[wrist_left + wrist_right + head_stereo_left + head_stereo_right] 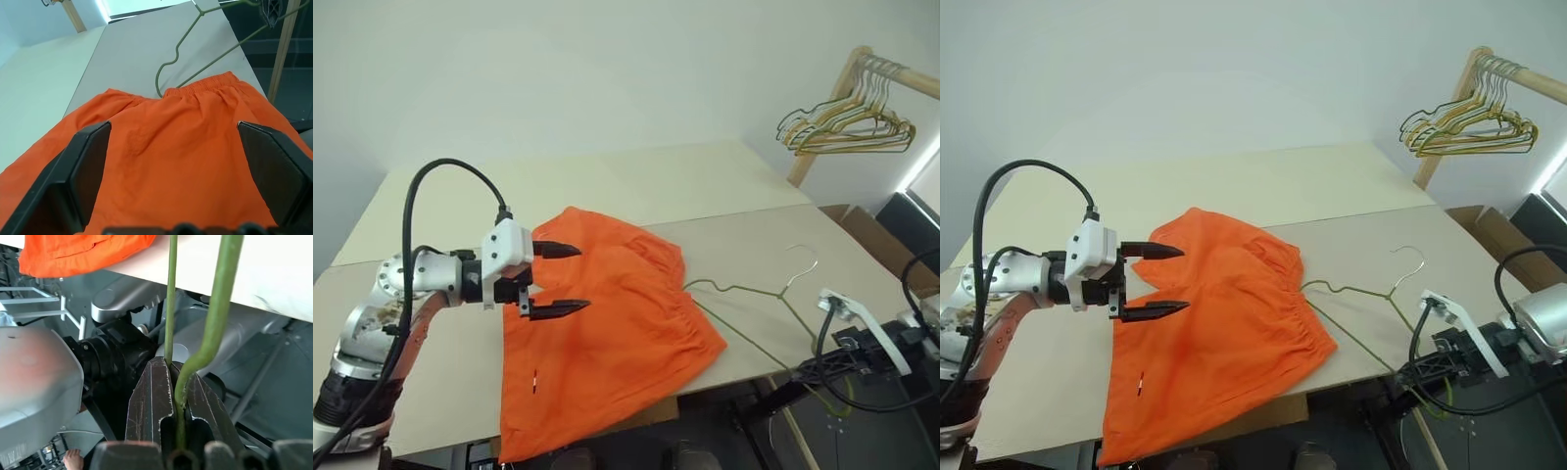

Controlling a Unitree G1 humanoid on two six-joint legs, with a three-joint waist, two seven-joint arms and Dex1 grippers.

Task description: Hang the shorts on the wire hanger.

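Left gripper: I see my left gripper [566, 279] spread wide, its two black fingers [85, 169] well apart and holding nothing. It hovers over the left part of the shorts; I cannot tell if the fingertips touch the cloth.

Right gripper: my right gripper [177, 382] is closed tight on the wire hanger [754, 305]. The thin green wire runs up out of the pinched fingers, in the right wrist view.

Shorts: the shorts [607, 328] lie flat on the worktop [724, 196], bright orange. The gathered waistband is toward the hanger, and the near side hangs a little over the near edge.

Hanger position: one corner of the wire hanger touches the waistband. Its hook [803, 259] lies on the worktop on the right, and the lower part goes past the near-right edge to my right gripper.

Surface: the worktop is pale beige and bare, made of two boards.

Room: a plain white wall is behind. At the far right a wooden rail [891, 73] carries a bunch of gold and green hangers [847, 122].

Free space: the far half of the worktop is open, and also the right part beyond the hook.
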